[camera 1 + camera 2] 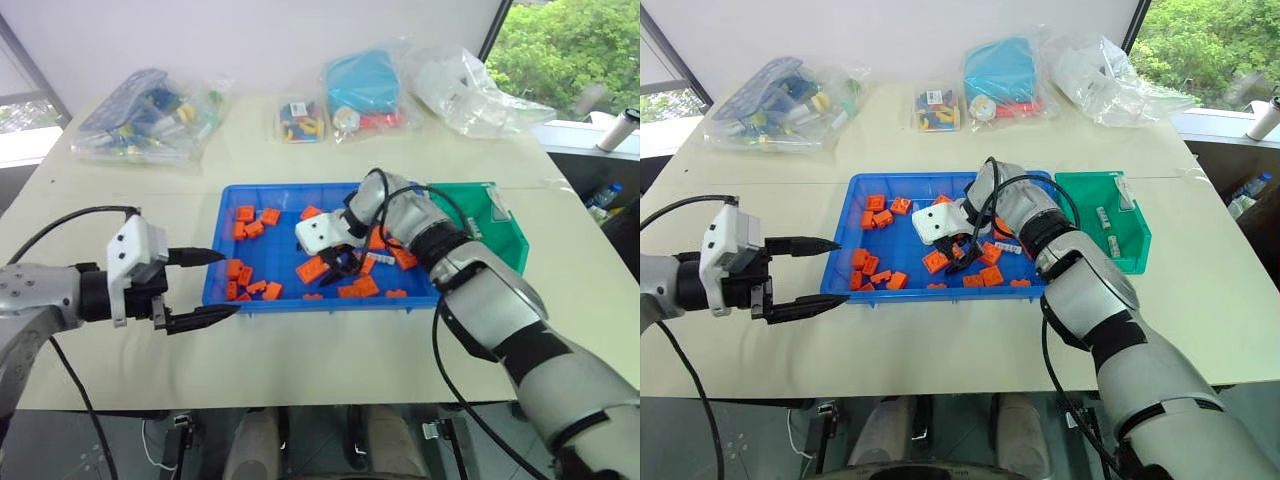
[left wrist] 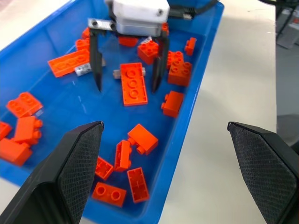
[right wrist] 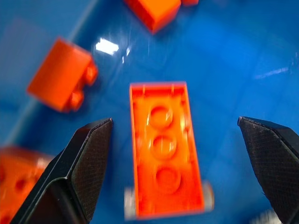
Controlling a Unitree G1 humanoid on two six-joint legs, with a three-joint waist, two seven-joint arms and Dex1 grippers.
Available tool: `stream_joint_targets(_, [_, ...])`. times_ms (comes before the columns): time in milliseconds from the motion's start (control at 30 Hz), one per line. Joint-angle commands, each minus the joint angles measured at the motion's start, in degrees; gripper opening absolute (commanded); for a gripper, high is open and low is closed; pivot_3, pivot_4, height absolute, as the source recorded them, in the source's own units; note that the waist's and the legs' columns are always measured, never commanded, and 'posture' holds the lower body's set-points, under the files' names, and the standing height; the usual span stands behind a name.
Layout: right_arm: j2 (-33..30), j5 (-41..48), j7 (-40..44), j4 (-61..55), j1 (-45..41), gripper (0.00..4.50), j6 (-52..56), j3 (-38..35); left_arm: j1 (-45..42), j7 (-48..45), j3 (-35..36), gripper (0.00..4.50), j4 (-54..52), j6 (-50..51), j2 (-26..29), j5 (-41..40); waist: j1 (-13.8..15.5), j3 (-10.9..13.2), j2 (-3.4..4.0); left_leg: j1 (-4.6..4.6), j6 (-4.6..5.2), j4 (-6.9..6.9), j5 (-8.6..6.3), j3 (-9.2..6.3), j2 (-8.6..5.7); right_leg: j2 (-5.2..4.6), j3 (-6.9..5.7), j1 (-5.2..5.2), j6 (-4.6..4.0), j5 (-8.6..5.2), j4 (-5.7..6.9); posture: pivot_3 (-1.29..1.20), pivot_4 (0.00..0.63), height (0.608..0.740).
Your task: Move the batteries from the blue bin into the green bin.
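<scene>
Two batteries (image 1: pixel 1107 229) lie in the green bin (image 1: pixel 1137 243). At least three more show in the blue bin (image 2: pixel 196 88). The right end effector (image 2: pixel 126 79) and the left end effector (image 1: pixel 195 288) both gape empty.

I am reaching my right gripper (image 1: pixel 342 266) down into the blue bin (image 1: pixel 222 262), its fingers spread wide above the orange bricks (image 1: pixel 311 269) lying scattered there. I am holding my left gripper (image 1: pixel 203 288) open and empty beside the bin's left rim. The green bin (image 1: pixel 505 232) is sitting against the blue bin's right end.
</scene>
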Motion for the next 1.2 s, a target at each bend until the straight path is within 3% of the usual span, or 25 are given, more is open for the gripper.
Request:
stream_joint_targets(33, [0.7, -0.4, 1.2, 1.6, -0.6, 3.53, -1.1, -1.7, -0.2, 0.8, 2.7, 4.50, -1.7, 0.5, 0.8, -1.7, 0.0, 0.0, 0.00, 0.00, -0.01, 0.00, 0.00, 0.00, 0.00, 0.00, 0.00, 0.01, 0.00, 0.00, 0.00, 0.00, 0.150, 0.736])
stream_joint_targets(200, [1.6, 0.1, 2.8, 1.4, -0.5, 1.13, -0.2, -3.4, -1.3, 1.2, 2.4, 4.50, -1.1, 0.8, 1.2, -2.1, 0.0, 0.0, 0.01, 0.00, -0.02, 0.00, 0.01, -0.01, -0.01, 0.00, 0.00, 0.00, -0.01, 0.00, 0.00, 0.00, 0.150, 0.736])
stream_joint_targets(367, [5.7, 3.0, 0.9, -0.1, -1.0, 1.13, 2.6, -7.2, -3.1, 1.1, 0.7, 4.50, -0.1, 0.4, 1.1, -1.9, -0.1, 0.0, 0.02, 0.00, -0.02, -0.02, 0.01, 0.00, 0.00, 0.00, 0.00, -0.01, 0.00, 0.00, 0.00, 0.00, 0.150, 0.736])
stream_joint_targets(600, [14.8, 1.9, -13.5, 0.2, -2.0, 1.13, 7.9, -10.7, -5.7, 0.6, -2.7, 4.50, 1.5, -1.0, 0.5, -0.7, -0.2, 0.0, 0.01, -0.02, -0.14, -0.07, -0.01, -0.01, 0.01, 0.02, 0.00, -0.06, 0.00, 0.00, 0.05, 0.00, 0.150, 0.736])
stream_joint_targets(767, [13.5, 1.5, -15.3, -6.3, 0.5, 3.54, 13.3, -11.3, -6.8, -0.3, -4.0, 4.50, 2.9, -2.0, 0.7, -0.3, 0.4, 0.0, 0.00, -0.04, -0.16, -0.02, -0.02, -0.01, -0.02, -0.05, -0.01, -0.03, -0.03, -0.01, 0.00, 0.00, 0.150, 0.736])
stream_joint_targets(867, [10.9, 2.5, -15.5, -15.4, 3.5, 3.54, 21.5, -12.6, -7.3, -1.0, -5.2, 4.50, 4.1, -2.9, 0.4, 0.4, 0.2, 0.0, -0.01, -0.04, -0.16, -0.03, -0.02, -0.02, -0.02, -0.04, 0.00, -0.03, -0.03, 0.00, 0.01, 0.00, 0.150, 0.736])
stream_joint_targets(1033, [4.5, 3.1, -18.8, -39.2, 11.9, 3.54, 47.5, -16.9, -8.7, -2.3, -8.4, 4.50, 6.1, -4.8, -0.6, 1.8, 0.3, 0.0, -0.01, -0.08, -0.15, -0.03, -0.02, -0.04, -0.01, -0.03, -0.02, -0.05, -0.01, 0.01, 0.04, 0.00, 0.150, 0.736])
stream_joint_targets(1200, [-0.1, 1.7, -25.6, -55.0, 18.7, 3.54, 69.7, -19.5, -11.7, -3.5, -11.6, 4.50, 8.5, -6.1, -2.0, 2.8, 0.3, 0.0, -0.03, -0.06, -0.14, 0.00, -0.02, -0.03, -0.02, -0.03, -0.03, -0.05, -0.01, 0.00, 0.05, 0.00, 0.150, 0.736])
